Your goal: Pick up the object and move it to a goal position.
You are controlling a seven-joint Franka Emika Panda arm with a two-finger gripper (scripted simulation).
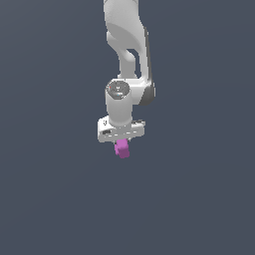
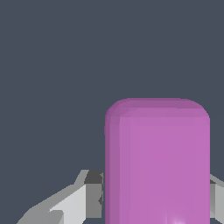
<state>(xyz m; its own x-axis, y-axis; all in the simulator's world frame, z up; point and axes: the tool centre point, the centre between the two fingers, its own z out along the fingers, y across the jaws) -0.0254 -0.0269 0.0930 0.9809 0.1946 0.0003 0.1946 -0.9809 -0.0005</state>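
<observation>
The object (image 1: 122,149) is a small magenta-purple rounded block sticking out just below the white gripper (image 1: 121,145). In the exterior view the white arm comes down from the top middle and the block hangs under the hand's flat bar. Close up in the wrist view, the object (image 2: 157,162) fills much of the picture, with a grey finger (image 2: 89,194) against one side and the other finger (image 2: 215,192) against the opposite side. The gripper is shut on the object. No goal marker shows in either view.
A plain dark grey-blue surface (image 1: 50,189) fills both views around the arm. No other objects, containers or edges show.
</observation>
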